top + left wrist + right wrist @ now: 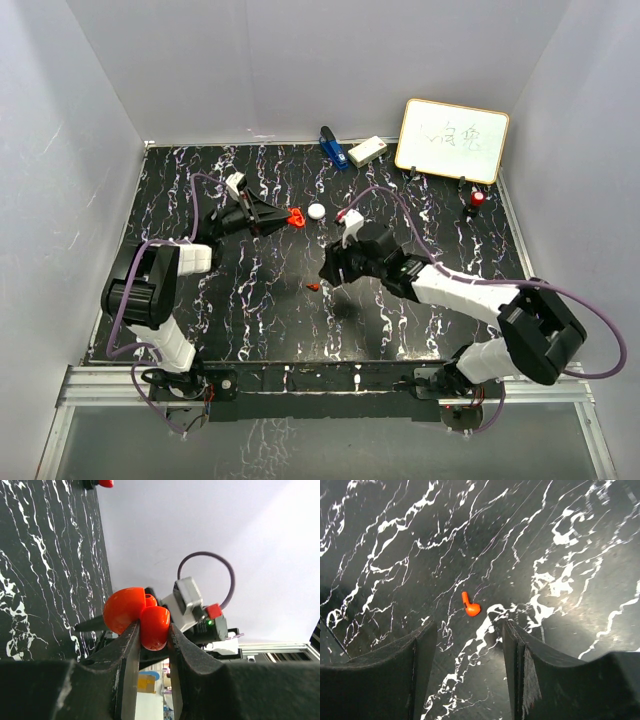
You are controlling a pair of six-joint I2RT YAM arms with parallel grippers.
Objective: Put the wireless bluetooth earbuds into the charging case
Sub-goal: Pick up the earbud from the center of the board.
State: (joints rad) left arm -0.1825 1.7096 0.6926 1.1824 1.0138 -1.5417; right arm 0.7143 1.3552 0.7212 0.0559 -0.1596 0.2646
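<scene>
left tool (152,630) clamps red charging case (135,611) | right tool (470,627) parted, empty, over red earbud (471,609) | centre, lower, pinch gently

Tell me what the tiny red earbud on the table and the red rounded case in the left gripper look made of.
The tiny red earbud looks like hard moulded plastic: smooth, evenly coloured, too small to judge gloss. The red rounded case is probably glossy plastic; soft white reflections sit on its curved shells.
</scene>
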